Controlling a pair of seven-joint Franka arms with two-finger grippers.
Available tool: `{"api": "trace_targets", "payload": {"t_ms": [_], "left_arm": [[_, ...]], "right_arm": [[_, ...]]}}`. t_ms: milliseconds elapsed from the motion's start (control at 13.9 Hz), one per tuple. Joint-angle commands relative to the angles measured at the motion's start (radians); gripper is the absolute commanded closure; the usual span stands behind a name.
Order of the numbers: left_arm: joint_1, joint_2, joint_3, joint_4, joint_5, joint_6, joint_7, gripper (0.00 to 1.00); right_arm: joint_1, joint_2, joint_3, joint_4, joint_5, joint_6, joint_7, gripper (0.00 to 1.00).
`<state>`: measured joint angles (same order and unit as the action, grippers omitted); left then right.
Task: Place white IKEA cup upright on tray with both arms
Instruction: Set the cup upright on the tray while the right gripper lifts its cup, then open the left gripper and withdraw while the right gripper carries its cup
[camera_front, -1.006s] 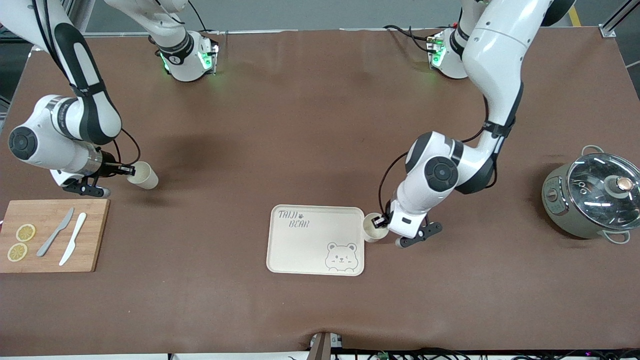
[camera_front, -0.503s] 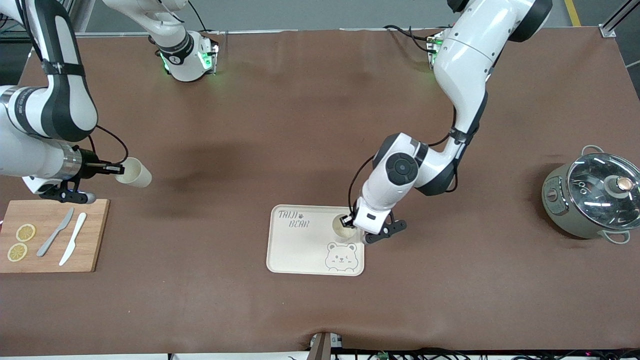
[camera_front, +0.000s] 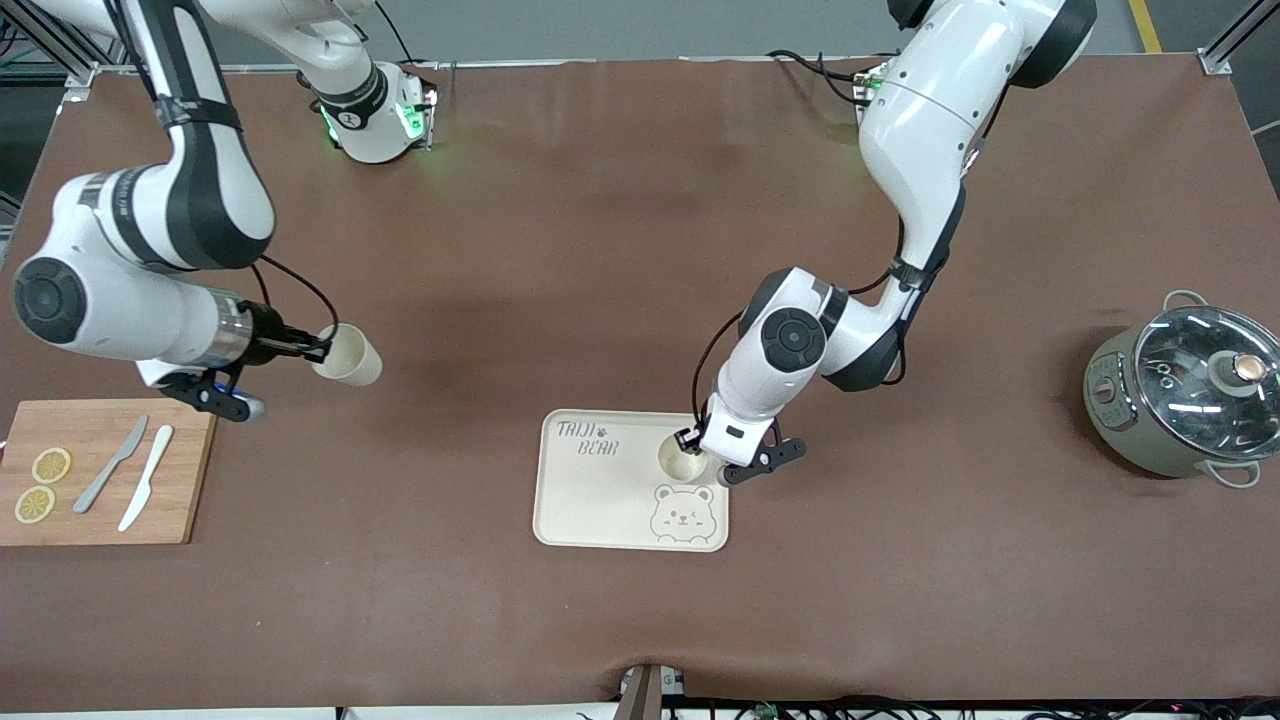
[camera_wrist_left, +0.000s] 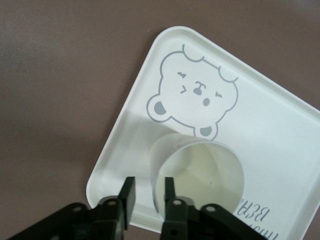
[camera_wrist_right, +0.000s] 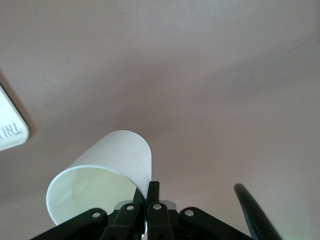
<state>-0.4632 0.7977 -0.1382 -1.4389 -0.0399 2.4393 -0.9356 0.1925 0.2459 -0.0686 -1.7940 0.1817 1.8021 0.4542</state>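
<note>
Cups number two, both white. One cup (camera_front: 683, 462) stands upright on the tray (camera_front: 600, 500), above the bear drawing, its rim being let go by the opening left gripper (camera_front: 690, 440). The second cup (camera_front: 348, 354) hangs tilted in the right gripper (camera_front: 318, 350), clamped on its rim, over bare table toward the right arm's end, yet to be delivered.

Table covering (camera_front: 560, 250): matt brown sheet, faintly creased, leather-like. Tray (camera_front: 600, 500): smooth cream plastic with a soft sheen, printed grey bear face. Cups (camera_front: 683, 461) (camera_front: 347, 355): smooth, matt off-white, thin-walled. Arms (camera_front: 915, 130) (camera_front: 160, 200): glossy white shells with black joint bands. Cutting board (camera_front: 185, 470), lower left of frame: pale wood with visible grain. Pot (camera_front: 1180, 395), right edge: satin grey body, shiny glass lid.
</note>
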Motion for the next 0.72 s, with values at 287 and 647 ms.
{"api": "trace_targets", "payload": {"t_ms": [287,647], "left_arm": [[0.027,-0.057,0.022,0.02,0.072,-0.058,0.008,0.0],[0.087,-0.236,0.026,0.015,0.1,-0.285,0.064,0.0]], "right_arm": [[0.143,0.166,-0.008,0.229,0.162,-0.009,0.314,1.0],[0.263,0.334,-0.008,0.403,0.162,0.049,0.544,1.0]]}}
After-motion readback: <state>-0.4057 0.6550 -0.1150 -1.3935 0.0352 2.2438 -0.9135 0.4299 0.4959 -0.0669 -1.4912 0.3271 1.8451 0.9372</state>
